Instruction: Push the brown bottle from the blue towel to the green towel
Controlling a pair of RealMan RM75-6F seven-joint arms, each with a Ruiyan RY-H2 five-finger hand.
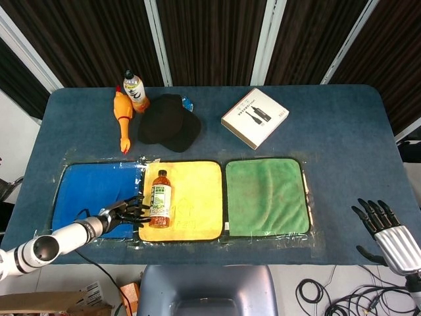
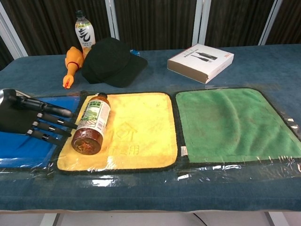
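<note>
A blue table (image 1: pixel 342 125) before dark curtain panels (image 1: pixel 210 39). Left hand (image 2: pixel 28 120), fingers spread and holding nothing, touches the brown bottle (image 2: pixel 91 125) lying on the yellow towel (image 2: pixel 136 129), between blue towel (image 1: pixel 92 191) and green towel (image 2: pixel 230 122). Right hand (image 1: pixel 388 234) hangs open over the table's front right corner

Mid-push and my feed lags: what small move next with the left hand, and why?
Probably keep sweeping the left hand rightward against the brown bottle. It lies on the yellow towel, with the green towel still further right.
</note>
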